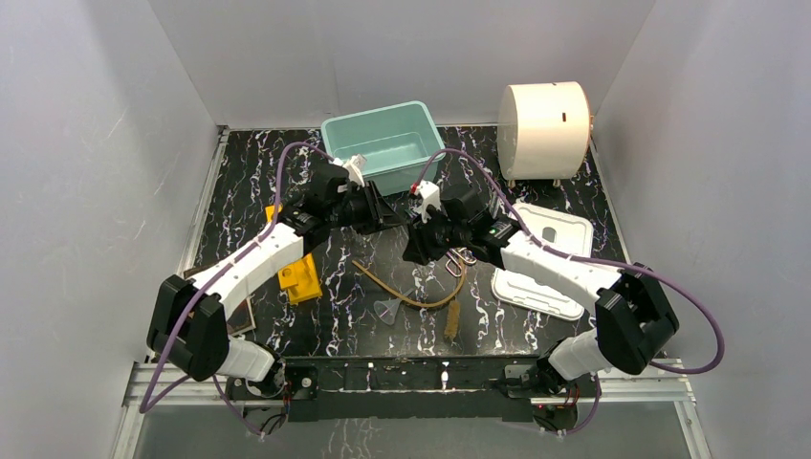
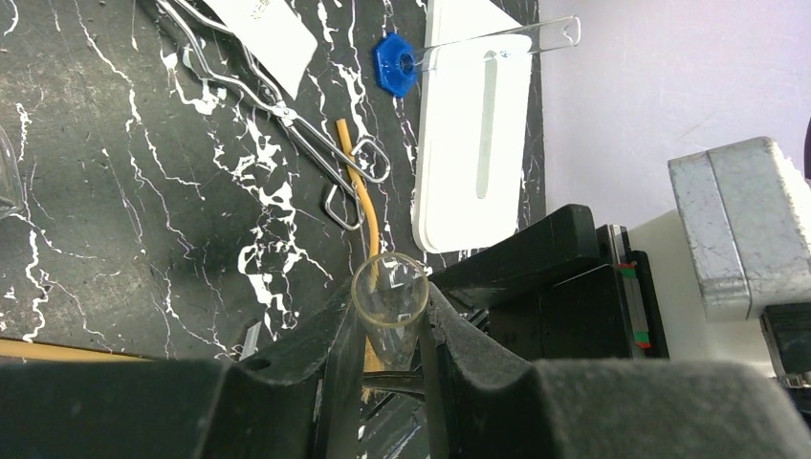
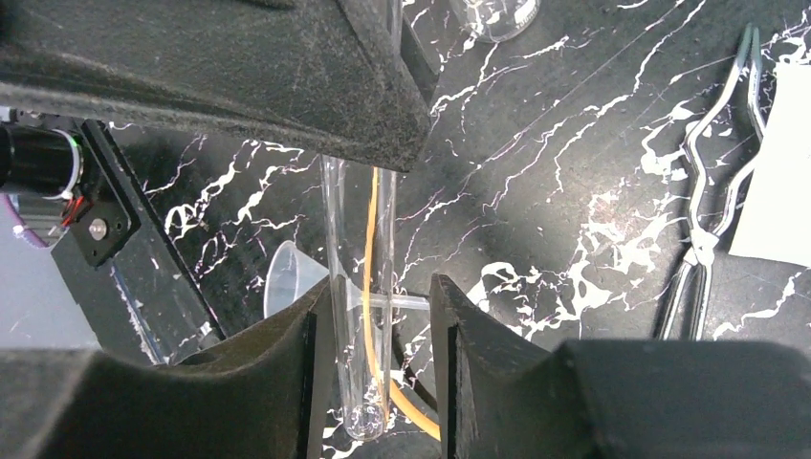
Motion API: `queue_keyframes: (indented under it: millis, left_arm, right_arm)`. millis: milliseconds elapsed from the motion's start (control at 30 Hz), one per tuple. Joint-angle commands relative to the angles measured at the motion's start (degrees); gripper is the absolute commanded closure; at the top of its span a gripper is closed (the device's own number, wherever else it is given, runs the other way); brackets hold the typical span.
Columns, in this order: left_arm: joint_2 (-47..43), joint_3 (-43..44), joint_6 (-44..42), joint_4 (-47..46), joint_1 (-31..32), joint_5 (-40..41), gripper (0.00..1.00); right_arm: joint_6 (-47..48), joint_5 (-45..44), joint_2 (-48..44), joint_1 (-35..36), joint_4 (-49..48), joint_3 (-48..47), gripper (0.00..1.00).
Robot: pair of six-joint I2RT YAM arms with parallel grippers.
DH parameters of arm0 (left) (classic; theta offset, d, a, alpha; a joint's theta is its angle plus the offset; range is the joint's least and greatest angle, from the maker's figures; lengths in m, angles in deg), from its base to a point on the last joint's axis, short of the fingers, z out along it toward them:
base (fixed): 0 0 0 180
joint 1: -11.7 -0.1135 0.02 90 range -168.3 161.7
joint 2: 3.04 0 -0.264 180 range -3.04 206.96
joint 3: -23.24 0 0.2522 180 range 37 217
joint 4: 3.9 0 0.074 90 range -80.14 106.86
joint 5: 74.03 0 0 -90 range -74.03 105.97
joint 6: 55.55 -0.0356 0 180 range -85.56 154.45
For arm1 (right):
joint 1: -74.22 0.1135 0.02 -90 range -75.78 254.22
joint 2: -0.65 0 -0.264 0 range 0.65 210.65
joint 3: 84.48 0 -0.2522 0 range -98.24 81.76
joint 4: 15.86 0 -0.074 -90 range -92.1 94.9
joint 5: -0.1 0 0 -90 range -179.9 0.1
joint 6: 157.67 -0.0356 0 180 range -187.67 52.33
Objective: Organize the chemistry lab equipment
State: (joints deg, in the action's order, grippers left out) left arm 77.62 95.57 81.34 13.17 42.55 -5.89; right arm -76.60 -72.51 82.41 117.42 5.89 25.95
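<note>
**Left claw holds a glass tube, right claw stands loose around it**

The left claw (image 2: 387,320) is nearly closed, its two fingers pinching a glass tube (image 2: 389,287) just below its open rim. From that grip the tube runs into the gap of the right claw (image 3: 381,292), with its rounded end far back between the fingers (close to that wrist's camera). The right claw is partly open. The tube lies along one finger and a clear gap shows before the other, so nothing is clamped there. The two claws meet tip to tip above the dark marbled table (image 1: 316,316).

Past the left claw's tips a tan rubber tube (image 2: 356,172) lies on the table, leading away from under the held tube. The ring handles of the metal tongs (image 2: 287,115) lie across it. Further out from those tips a blue cap (image 2: 393,65) touches the end of a second glass tube (image 2: 497,40), which lies over a white lid (image 2: 459,191).

Under the right claw a clear funnel (image 3: 287,273) lies just beside one finger, and the tongs are well off past the other finger. A brown bristle brush (image 1: 451,320) lies behind the right claw, towards the arm bases. A teal bin (image 1: 383,143) stands just beyond both claws
</note>
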Motion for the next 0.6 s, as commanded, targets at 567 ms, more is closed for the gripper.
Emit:
queue_keyframes:
  millis: [567]
  left_arm:
    - [-4.32, 3.77, 6.38, 3.36, -0.76, -3.58, 0.5]
  right_arm:
    - [2.92, 2.78, -4.68, -0.4, -0.78, -1.31, 0.72]
